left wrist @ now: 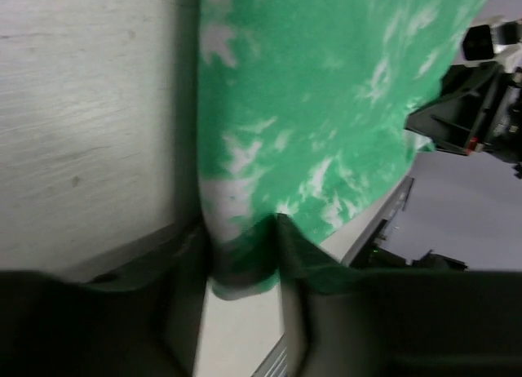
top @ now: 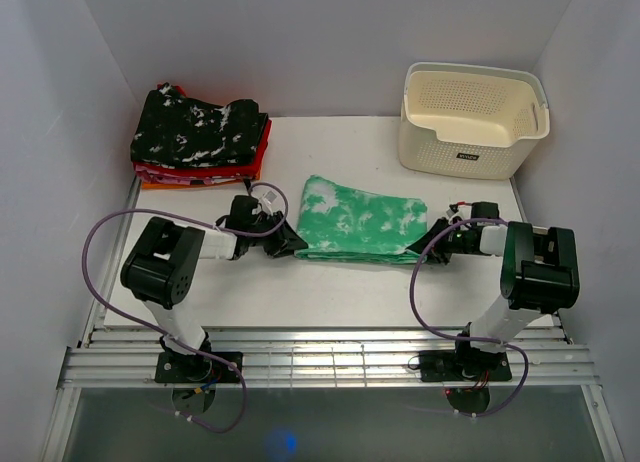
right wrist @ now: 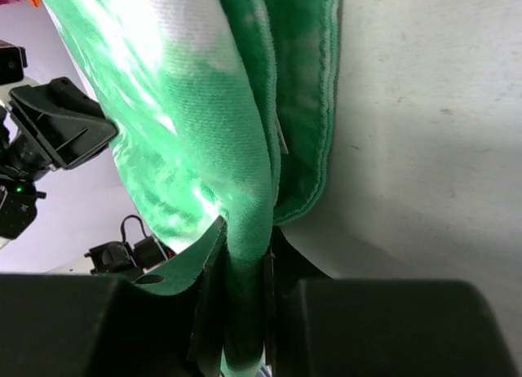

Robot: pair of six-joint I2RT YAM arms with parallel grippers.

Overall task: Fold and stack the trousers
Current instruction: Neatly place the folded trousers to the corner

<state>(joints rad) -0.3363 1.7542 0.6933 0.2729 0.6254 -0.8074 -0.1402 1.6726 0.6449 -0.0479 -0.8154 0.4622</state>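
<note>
At table (top: 250, 292) centre, folded trousers (top: 362, 219) pinched both ends by left gripper (top: 297, 244), right gripper (top: 421, 250); clothes stack (top: 200, 137) back-left, basket (top: 470, 147) back-right.

One pair of trousers (top: 360, 222), one basket (top: 460, 158), one clothes pile (top: 200, 137), two pincers (top: 297, 244) (top: 426, 244).

Both arms stretch low and inward, wrists facing each other. The left gripper (top: 287, 240) has its jaws pinched on the edge of the trousers (top: 360, 222) (the right gripper (top: 428, 249) likewise, more tightly).
</note>
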